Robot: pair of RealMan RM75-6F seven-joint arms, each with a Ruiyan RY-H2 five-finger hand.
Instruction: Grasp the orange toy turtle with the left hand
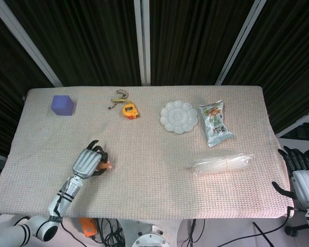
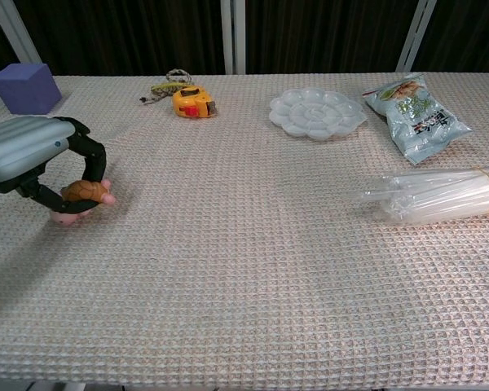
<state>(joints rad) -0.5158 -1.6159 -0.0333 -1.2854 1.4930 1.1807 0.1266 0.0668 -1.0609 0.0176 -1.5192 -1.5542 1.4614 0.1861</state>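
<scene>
- The left robot hand sits low over the near-left part of the table, its dark fingers curled down and around the orange toy turtle, grasping it.
- In the chest view the turtle's shell shows between the fingers and thumb, with its pink head and feet poking out; whether it rests on the cloth or is lifted just clear, I cannot tell.
- In the head view the same left robot hand covers most of the turtle, leaving only a small orange-pink bit at its right edge.
- The right robot hand hangs off the table's right edge, released, fingers apart and holding nothing.
- Along the far side lie a purple cube, a yellow tape measure, a white flower-shaped palette and a snack bag.
- A bundle of clear plastic straws lies at the right, well apart from the turtle.
</scene>
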